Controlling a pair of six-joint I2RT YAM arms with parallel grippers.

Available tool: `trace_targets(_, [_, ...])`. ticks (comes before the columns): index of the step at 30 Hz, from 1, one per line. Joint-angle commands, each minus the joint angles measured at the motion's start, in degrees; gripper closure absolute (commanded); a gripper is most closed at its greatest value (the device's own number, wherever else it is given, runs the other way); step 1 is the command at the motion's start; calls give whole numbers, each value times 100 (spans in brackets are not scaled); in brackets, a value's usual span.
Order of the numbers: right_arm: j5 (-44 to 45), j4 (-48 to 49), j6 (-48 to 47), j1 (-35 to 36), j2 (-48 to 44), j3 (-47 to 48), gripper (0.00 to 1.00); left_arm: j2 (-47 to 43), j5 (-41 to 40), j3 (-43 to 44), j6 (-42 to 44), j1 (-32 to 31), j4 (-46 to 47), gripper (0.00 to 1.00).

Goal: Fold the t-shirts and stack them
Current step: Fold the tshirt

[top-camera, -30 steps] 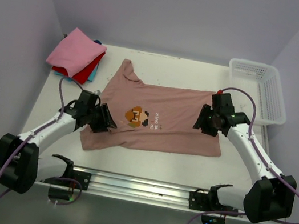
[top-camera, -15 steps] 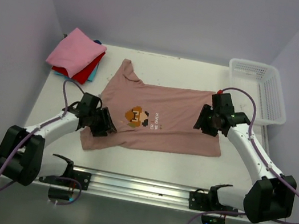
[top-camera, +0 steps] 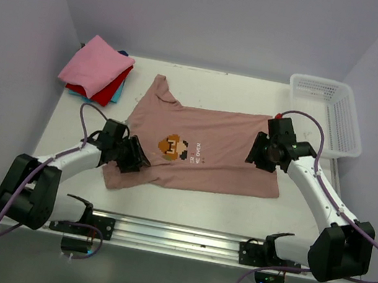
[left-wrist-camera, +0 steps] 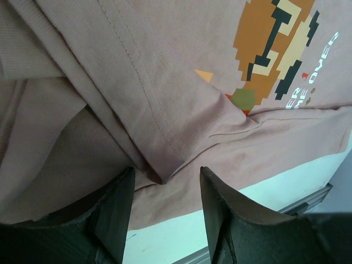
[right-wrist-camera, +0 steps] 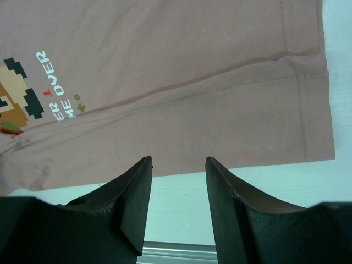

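A dusty-pink t-shirt (top-camera: 209, 149) lies spread on the table, with a pixel-art figure (top-camera: 173, 147) and white text on the chest. It also shows in the left wrist view (left-wrist-camera: 165, 82) and the right wrist view (right-wrist-camera: 181, 66). My left gripper (top-camera: 134, 159) is open and low over the shirt's folded-in near-left sleeve; a sleeve corner (left-wrist-camera: 159, 179) lies between its jaws. My right gripper (top-camera: 256, 157) is open and empty above the shirt's right hem (right-wrist-camera: 308, 99). A stack of folded shirts, bright pink (top-camera: 96, 65) over red (top-camera: 110, 89) and blue, sits at the back left.
A white plastic lattice basket (top-camera: 329, 115) stands at the back right corner. A metal rail (top-camera: 179, 239) runs along the near table edge. Purple walls close in the table on three sides.
My left gripper has crept slightly toward the near edge and lower over the shirt's sleeve. The right arm and the shirt have not visibly moved.
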Motion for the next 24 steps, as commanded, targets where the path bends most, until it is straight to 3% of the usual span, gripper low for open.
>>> trace_targets(1, [116, -22, 20, 19, -180, -28, 53, 29, 96, -67, -130, 22, 429, 46])
trace_targets(15, [99, 31, 2, 27, -145, -45, 54, 29, -97, 118, -77, 31, 367, 47])
trace_targets(18, [108, 22, 2, 27, -153, -54, 57, 143, -237, 109, -51, 31, 525, 56])
trace_targets(21, [90, 31, 2, 27, -171, -63, 60, 283, -386, 153, 28, 31, 604, 75])
trace_targets(24, [99, 31, -7, 27, -197, -72, 61, 424, -413, 197, 72, 31, 666, 76])
